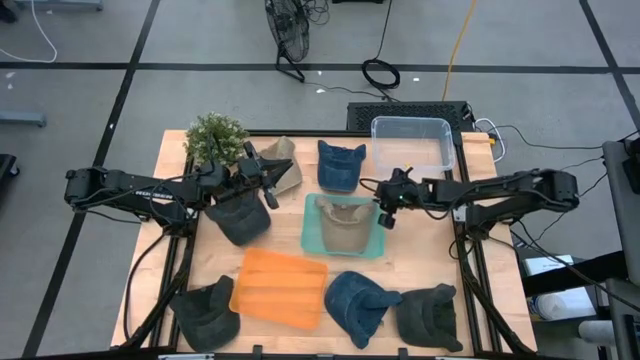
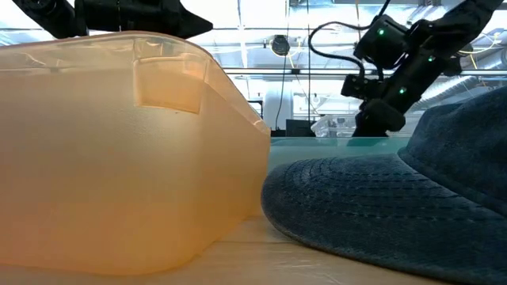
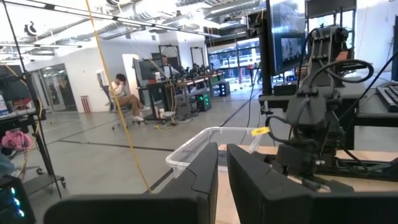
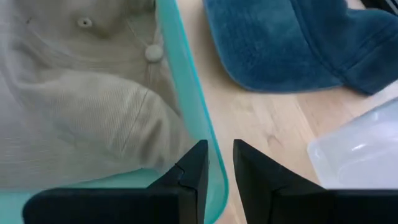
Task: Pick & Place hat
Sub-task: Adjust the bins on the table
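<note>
Here, a beige ribbed-cloth hat (image 4: 81, 93) with a button on its crown lies inside the teal bin (image 4: 186, 93), just beside the right gripper (image 4: 217, 165), whose nearly clenched fingers straddle the bin's rim. The left gripper (image 1: 268, 182) hovers nearly clenched, empty.

I see a pale wood bench (image 1: 420, 260) w/ black frame. Center: teal bin (image 1: 312, 232) holding a beige hat (image 1: 345, 228), ribbed weave w/ cloth button in the right wrist view. At 12 o'clock of it, a blue denim hat (image 1: 339, 165); at 1 o'clock, a clear bin (image 1: 412, 142). Orange translucent bin (image 1: 280, 288) at 7 o'clock. Dark grey hat (image 1: 240, 218) at 9 o'clock, khaki hat (image 1: 284, 172) and green plant (image 1: 215, 137) at 10. Along 6 o'clock edge: blue stitched hat (image 1: 356, 300), two charcoal hats (image 1: 205, 312) (image 1: 430, 316). Both arms black.
</note>
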Tool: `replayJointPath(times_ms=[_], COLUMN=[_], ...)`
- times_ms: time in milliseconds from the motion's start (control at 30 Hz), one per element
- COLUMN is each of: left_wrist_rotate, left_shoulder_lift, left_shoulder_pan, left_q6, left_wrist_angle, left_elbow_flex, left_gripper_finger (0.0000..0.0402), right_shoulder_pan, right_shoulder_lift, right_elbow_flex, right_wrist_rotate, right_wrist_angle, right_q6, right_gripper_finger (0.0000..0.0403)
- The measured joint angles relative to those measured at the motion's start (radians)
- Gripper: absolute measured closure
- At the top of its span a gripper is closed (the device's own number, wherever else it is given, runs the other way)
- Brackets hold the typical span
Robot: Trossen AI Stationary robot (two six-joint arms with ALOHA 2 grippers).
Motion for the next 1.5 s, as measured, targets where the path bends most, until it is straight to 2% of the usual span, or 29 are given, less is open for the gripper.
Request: replayJointPath(times_ms=[467, 667, 933, 1100, 1233, 1300, 1367, 1433, 1500], left_wrist_rotate=[-0.001, -0.001, -0.001, -0.001, 0.001, 0.033, 0.124, 0.277, 0.485], left_shoulder_lift=[0.0, 0.0, 0.0, 0.0, 0.0, 0.0, 0.0, -0.001, -0.001], left_shoulder_pan=[0.0, 0.0, 0.0, 0.0, -0.002, -0.008, -0.015, -0.023, -0.039], left_q6=[0.019, 0.02, 0.021, 0.021, 0.014, -0.01, -0.03, -0.069, -0.107], left_wrist_angle=[0.0, 0.0, 0.0, 0.0, -0.001, -0.003, -0.008, -0.028, -0.07], left_elbow_flex=[0.0, 0.0, 0.0, 0.0, 0.0, 0.0, 0.0, 0.0, 0.0], left_gripper_finger=[0.0355, 0.0355, 0.0355, 0.0355, 0.0355, 0.0355, 0.0355, 0.0355, 0.0355], right_shoulder_pan=[0.0, 0.008, 0.015, 0.089, 0.177, 0.227, 0.274, 0.317, 0.355], right_shoulder_lift=[0.039, 0.039, 0.039, -0.017, -0.051, -0.052, -0.035, -0.013, 0.014], right_elbow_flex=[0.0, 0.0, 0.0, 0.035, 0.094, 0.124, 0.15, 0.165, 0.167], right_wrist_rotate=[0.004, -0.051, -0.049, -0.049, -0.049, -0.05, -0.052, -0.049, -0.023], right_wrist_angle=[0.19, 0.188, 0.217, 0.238, 0.238, 0.234, 0.237, 0.235, 0.231], right_q6=[-0.076, -0.095, -0.125, -0.2, -0.16, -0.138, -0.131, -0.122, -0.071], right_gripper_finger=[0.0342, 0.0364, 0.0366, 0.0365, 0.0361, 0.0357, 0.0353, 0.035, 0.0349])
